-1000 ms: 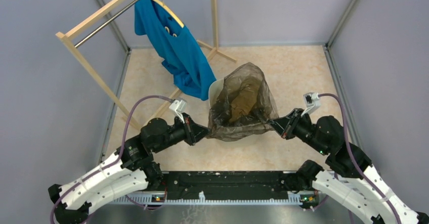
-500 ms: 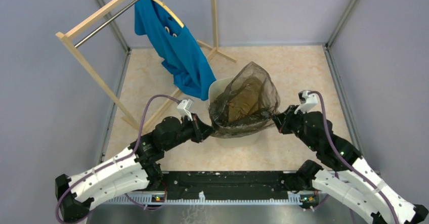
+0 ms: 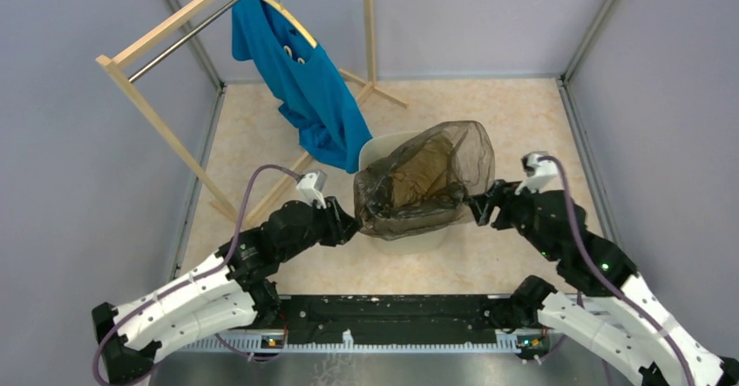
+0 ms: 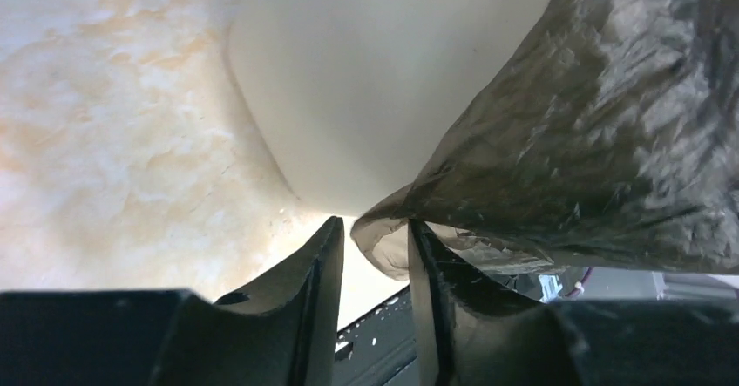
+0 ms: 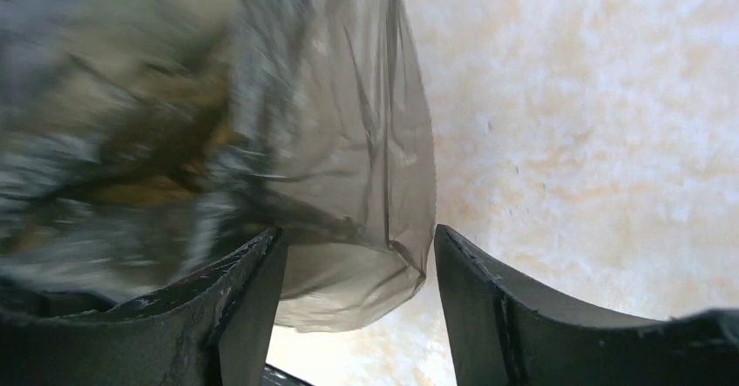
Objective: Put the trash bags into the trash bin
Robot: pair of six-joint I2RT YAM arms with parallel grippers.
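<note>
The left hand [image 3: 347,223] and the right hand [image 3: 477,205] were both spread, one on each side, not pinching the trash bag [image 3: 424,181]. The bag sat puffed up on top of the trash bin [image 3: 376,147], likely so it could sink down inside.

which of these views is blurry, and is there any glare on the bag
Right wrist view: the trash bag is smeared by motion blur on the left, while the floor is fairly crisp. Left wrist view: sharp, with glossy highlights on the bag's creases and the trash bin wall nearly washed out. Top external view: evenly lit and sharp, no strong glare.
</note>
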